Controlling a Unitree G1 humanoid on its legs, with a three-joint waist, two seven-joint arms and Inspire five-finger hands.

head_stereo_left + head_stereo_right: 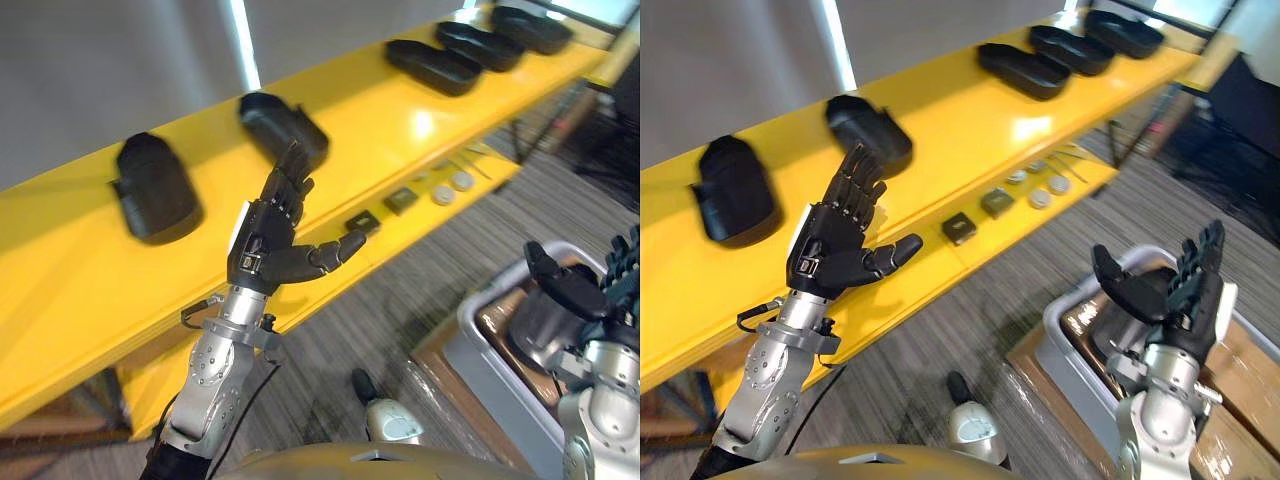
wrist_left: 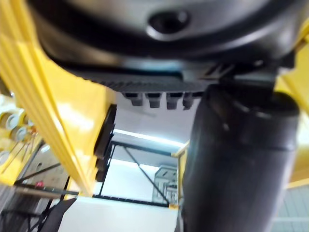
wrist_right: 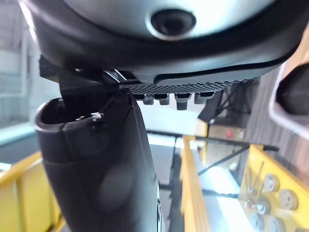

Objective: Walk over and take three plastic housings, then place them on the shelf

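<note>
Several black plastic housings lie in a row along the yellow shelf (image 1: 400,120). The nearest one (image 1: 155,188) is at the left and a second (image 1: 283,125) lies just beyond my left fingertips. Others (image 1: 433,66) sit toward the far right end. My left hand (image 1: 262,245) is raised in front of the shelf's edge, open, with straight fingers and the thumb (image 2: 236,159) spread. It holds nothing. My right hand (image 1: 1185,295) is up at the lower right above a grey bin (image 1: 1065,330), open and empty, with its thumb (image 3: 101,169) out.
A lower yellow ledge (image 1: 480,175) carries small dark blocks (image 1: 400,200) and round white parts (image 1: 443,195). The grey bin rests on cardboard boxes (image 1: 1250,360) wrapped in film. Striped grey carpet (image 1: 400,300) lies between me and the shelf.
</note>
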